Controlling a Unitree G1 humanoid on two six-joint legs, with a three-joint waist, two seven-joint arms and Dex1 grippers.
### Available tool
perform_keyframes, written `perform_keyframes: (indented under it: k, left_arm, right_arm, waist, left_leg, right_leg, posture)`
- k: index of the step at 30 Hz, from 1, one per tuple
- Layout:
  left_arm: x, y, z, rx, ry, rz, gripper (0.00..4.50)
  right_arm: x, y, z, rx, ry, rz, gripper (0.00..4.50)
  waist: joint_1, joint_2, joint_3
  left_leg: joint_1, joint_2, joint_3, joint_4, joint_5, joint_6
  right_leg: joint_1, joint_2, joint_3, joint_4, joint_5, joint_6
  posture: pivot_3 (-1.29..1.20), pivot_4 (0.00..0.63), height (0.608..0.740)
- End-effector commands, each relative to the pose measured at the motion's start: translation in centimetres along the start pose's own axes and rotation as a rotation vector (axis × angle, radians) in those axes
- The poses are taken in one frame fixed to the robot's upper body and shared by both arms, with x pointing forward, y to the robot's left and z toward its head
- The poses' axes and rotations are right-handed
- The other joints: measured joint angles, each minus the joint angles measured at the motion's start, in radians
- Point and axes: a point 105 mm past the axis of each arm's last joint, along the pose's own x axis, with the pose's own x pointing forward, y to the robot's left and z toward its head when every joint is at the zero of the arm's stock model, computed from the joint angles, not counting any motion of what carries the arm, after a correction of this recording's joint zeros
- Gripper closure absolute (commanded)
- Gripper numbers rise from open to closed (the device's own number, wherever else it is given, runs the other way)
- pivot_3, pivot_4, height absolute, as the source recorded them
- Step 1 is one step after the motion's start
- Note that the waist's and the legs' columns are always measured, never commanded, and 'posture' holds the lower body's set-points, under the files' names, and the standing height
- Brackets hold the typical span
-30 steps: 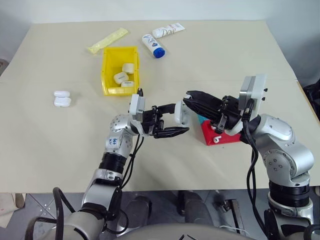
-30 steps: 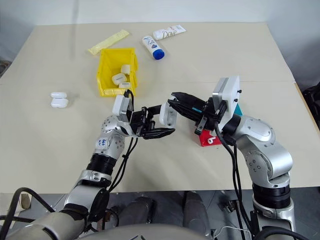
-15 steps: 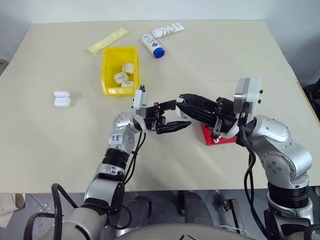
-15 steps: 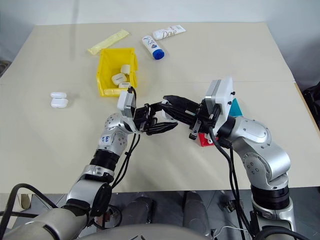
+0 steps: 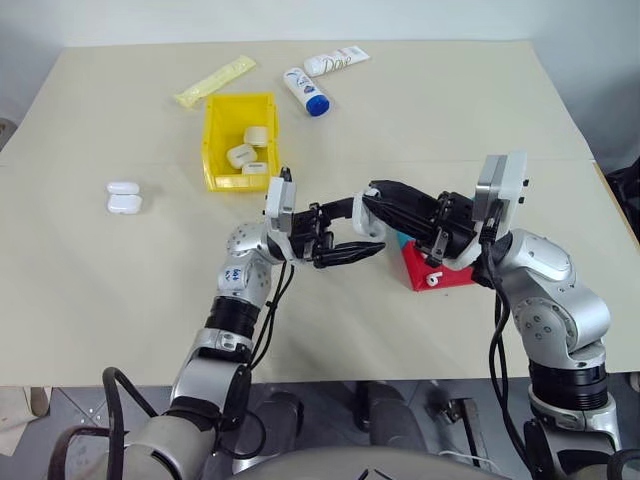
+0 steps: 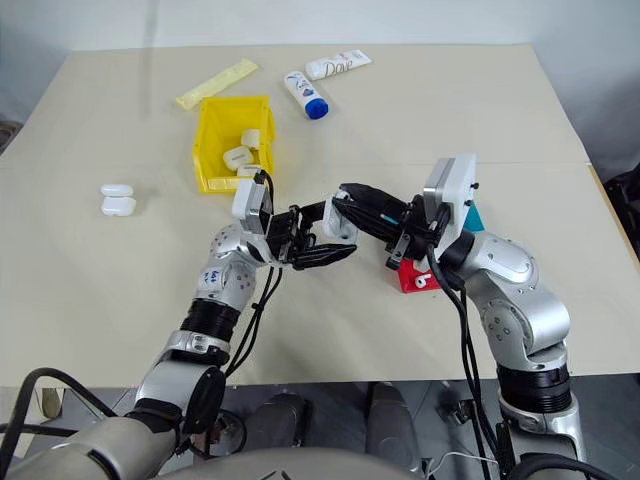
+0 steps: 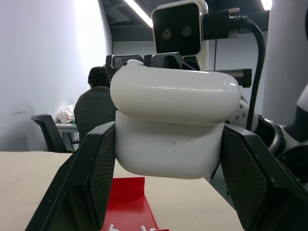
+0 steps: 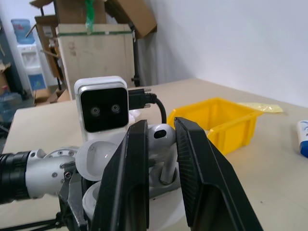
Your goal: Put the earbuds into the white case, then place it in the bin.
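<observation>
Fingers of the right gripper (image 8: 161, 159) pinch 1 earbud (image 8: 162, 137) by its bulb, stem pointing down into the open white case (image 7: 173, 127), which the left gripper (image 5: 345, 232) clamps between both its black fingers (image 7: 91, 178) above the middle of the table (image 5: 120, 290), lid hinged back toward the left wrist. The earbud sits at the mouth of its well, seemingly not yet seated. Behind the right gripper a red tray (image 5: 440, 272) lies near the table's right side, and the left wrist view suggests small white pieces in it, possibly another earbud, too small to tell. The yellow bin (image 5: 240, 140) stands toward the far left, already holding 3 white cases, with 1 more case (image 5: 124, 198) near the left edge and 2 lotion tubes (image 5: 320, 80) by the far edge. Risk from here: a slightly tilted stem could jam on the well's rim, and letting go early would let the earbud drop to the table; pushing hard could also twist the case in its clamp
</observation>
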Motion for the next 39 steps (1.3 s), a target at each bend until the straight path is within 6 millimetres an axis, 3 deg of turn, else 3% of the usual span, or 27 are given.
perform_keyframes:
  k: [1, 11, 27, 39]
  left_arm:
    - [1.2, -0.5, 1.5, 0.055, -0.051, -0.062, 1.67]
    - [1.1, 0.5, 1.9, 0.092, -0.056, -0.020, 1.67]
    - [0.1, 1.1, 2.1, 0.125, -0.036, 0.000, 1.67]
    - [-0.9, 0.9, 1.3, 0.117, 0.005, 0.012, 1.67]
  right_arm:
    - [0.0, 0.1, -0.9, 0.018, 0.003, 0.000, 4.07]
    - [-1.3, 1.7, -3.2, 0.020, 0.150, 0.060, 4.07]
    - [-1.9, 1.2, -2.0, -0.053, 0.289, 0.137, 4.07]
    - [-1.7, 0.5, 1.1, -0.151, 0.273, 0.101, 0.07]
  waist:
    - [0.000, 0.000, 0.000]
    - [0.001, 0.000, 0.000]
    - [0.002, 0.000, 0.000]
    - [0.007, 0.000, 0.000]
  left_leg:
    - [0.000, 0.000, 0.000, 0.000, 0.000, 0.000]
    - [0.000, 0.000, 0.000, 0.000, 0.000, 0.000]
    - [0.000, 0.000, 0.000, 0.000, 0.000, 0.000]
    - [-0.001, 0.000, 0.000, 0.001, 0.000, 0.000]
  right_leg:
    - [0.000, 0.000, 0.000, 0.000, 0.000, 0.000]
    - [0.000, 0.000, 0.000, 0.000, 0.000, 0.000]
    - [0.000, 0.000, 0.000, -0.001, 0.000, 0.000]
    - [0.000, -0.001, 0.000, -0.001, 0.000, 0.000]
  posture:
    - [0.00, 0.150, 0.740]
    - [0.00, 0.150, 0.740]
    - [0.00, 0.150, 0.740]
    - [0.00, 0.150, 0.740]
